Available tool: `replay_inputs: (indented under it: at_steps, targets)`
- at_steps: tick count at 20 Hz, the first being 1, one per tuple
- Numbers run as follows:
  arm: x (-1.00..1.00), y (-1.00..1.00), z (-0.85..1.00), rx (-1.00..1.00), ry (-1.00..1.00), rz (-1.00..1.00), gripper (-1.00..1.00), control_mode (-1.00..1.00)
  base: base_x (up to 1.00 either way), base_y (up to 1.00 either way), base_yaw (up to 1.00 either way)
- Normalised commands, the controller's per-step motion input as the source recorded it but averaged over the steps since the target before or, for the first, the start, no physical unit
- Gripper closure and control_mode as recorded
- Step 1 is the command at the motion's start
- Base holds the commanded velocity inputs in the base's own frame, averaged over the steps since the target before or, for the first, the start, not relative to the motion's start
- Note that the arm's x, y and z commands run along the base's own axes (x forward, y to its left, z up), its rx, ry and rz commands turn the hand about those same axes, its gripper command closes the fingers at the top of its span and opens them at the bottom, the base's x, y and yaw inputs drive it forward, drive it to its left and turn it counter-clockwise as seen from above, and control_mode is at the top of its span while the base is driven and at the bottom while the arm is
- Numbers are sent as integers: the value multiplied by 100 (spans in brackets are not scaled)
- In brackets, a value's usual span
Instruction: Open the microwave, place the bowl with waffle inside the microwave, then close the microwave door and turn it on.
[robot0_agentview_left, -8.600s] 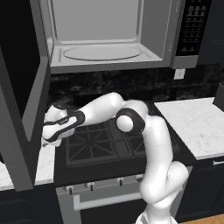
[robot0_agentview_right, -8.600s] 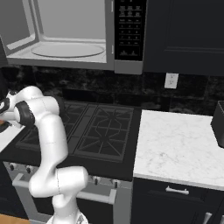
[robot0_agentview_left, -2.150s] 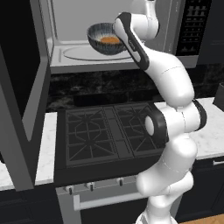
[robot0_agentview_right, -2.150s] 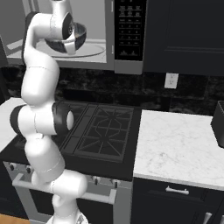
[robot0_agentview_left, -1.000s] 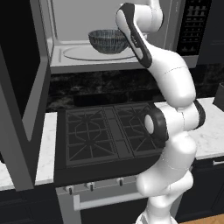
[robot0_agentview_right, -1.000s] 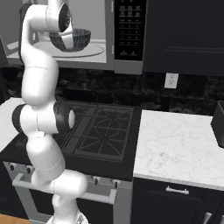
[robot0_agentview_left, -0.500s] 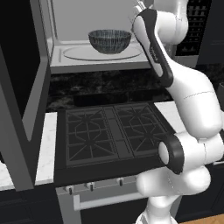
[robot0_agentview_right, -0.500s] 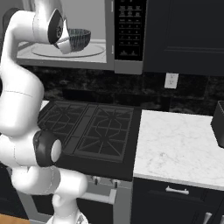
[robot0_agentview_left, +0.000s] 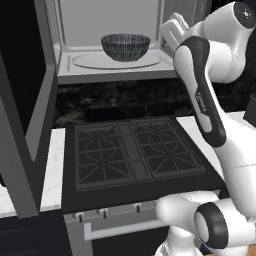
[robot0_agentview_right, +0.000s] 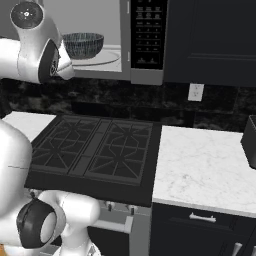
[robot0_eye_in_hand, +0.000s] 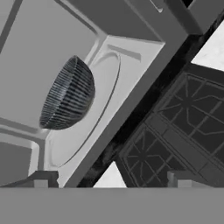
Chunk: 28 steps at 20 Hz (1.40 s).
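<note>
Bowl (robot0_agentview_left: 125, 46): sits upright on the round glass turntable (robot0_agentview_left: 85, 61) inside the microwave (robot0_agentview_left: 110, 20), roughly centred on it, so it can spin without touching the walls. Nothing is touching it.
Waffle: not visible from these angles; the bowl's rim hides its inside, so whether it lies in there I cannot tell.
Claw (robot0_eye_in_hand: 109, 181): fingers spread wide, nothing between them. It is outside the microwave, in front of its opening and to the right of the bowl, well apart from it. Judged: open and clear because the bowl is set down and needs no more holding.
Microwave door (robot0_agentview_left: 30, 125): swung fully open to the left of the microwave, hanging out in front of the stove's left edge. It stands open because the cavity had to be reachable.
Stove (robot0_agentview_left: 130, 155): directly below the microwave, burners bare.
Desk (robot0_agentview_right: 200, 165): marble top to the right of the stove, below the dark cupboards.
Keypad (robot0_agentview_right: 147, 32): black strip on the right side of the microwave, untouched.
Step in hand (judged): placing done; door closing comes next, then the keypad.
Risk (judged): the arm must swing past the open door's edge to push it shut.
</note>
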Motion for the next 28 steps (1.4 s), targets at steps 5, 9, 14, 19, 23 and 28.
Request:
replay_inputs:
  at_steps: [5, 9, 14, 19, 23, 28]
  targets:
    - [-99, -18, 2, -41, -28, 36, -100, -100, 0, 0, 0]
    - [-79, 0, 0, -62, -37, 52, -100, -100, 0, 0, 0]
    - [-79, -1, 0, -53, -18, 22, -100, -100, 0, 0, 0]
    - [-32, -4, 2, -18, 0, -5, -100, -100, 0, 0, 0]
    - [-11, 26, 8, -18, 1, -12, -100, -100, 0, 0, 0]
    - [-9, 19, -2, 0, -6, 0, -100, -100, 0, 0, 0]
